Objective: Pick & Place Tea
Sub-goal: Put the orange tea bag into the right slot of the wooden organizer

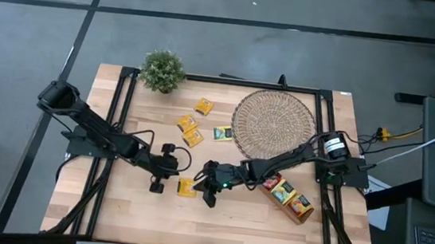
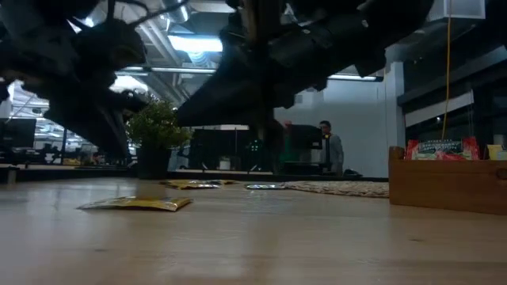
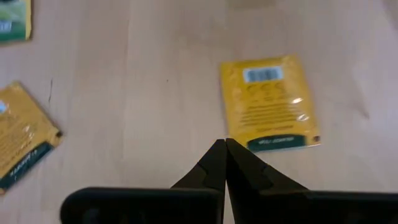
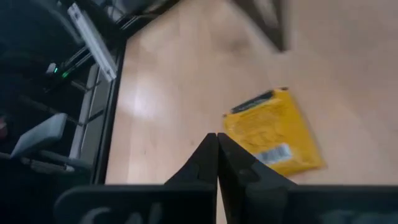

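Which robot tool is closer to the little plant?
Left. The left tool is below the potted plant, toward the table's front; the right tool is farther away, off toward the right.

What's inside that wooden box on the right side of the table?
The wooden box holds tea packets standing in a row, red and yellow-green ones. From table level only their tops show above the box wall; what lies beneath them is hidden.
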Tool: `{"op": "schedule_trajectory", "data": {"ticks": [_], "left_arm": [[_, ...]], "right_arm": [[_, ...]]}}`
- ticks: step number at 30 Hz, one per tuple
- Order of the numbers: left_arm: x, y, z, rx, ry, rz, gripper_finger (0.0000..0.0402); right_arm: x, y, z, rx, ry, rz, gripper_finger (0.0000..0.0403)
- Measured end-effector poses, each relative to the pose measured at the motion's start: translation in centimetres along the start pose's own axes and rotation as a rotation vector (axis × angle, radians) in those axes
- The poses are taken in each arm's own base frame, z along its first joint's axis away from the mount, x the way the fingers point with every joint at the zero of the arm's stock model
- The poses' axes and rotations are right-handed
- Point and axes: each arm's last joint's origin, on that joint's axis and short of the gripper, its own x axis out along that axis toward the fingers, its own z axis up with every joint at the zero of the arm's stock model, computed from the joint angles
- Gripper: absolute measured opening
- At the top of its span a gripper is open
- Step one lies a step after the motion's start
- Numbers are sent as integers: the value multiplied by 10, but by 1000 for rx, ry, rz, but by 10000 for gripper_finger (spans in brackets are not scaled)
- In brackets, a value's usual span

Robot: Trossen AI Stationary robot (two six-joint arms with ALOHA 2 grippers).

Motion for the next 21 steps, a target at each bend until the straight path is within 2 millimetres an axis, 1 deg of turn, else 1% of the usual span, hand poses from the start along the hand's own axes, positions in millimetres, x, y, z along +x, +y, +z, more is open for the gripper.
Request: {"op": "schedule_trajectory", "data": {"ticks": [5, 9, 11, 15, 18, 21], "left_arm": [[6, 5, -2, -14, 31, 8, 2], [6, 6, -2, -13, 37, 10, 5], [6, 6, -2, -12, 38, 11, 5], [6, 6, -2, -14, 37, 12, 2], [6, 7, -2, -16, 37, 13, 3], [6, 7, -2, -27, 36, 13, 7]], "right_arm": [[16, 7, 2, -17, 64, -3, 4], [22, 5, -1, -16, 134, -43, 4], [26, 4, -3, -16, 148, -35, 4], [35, -2, -12, -8, 195, -22, 4], [43, -13, -21, 4, 223, -48, 4], [45, -19, -22, 45, 243, -56, 4]]}}
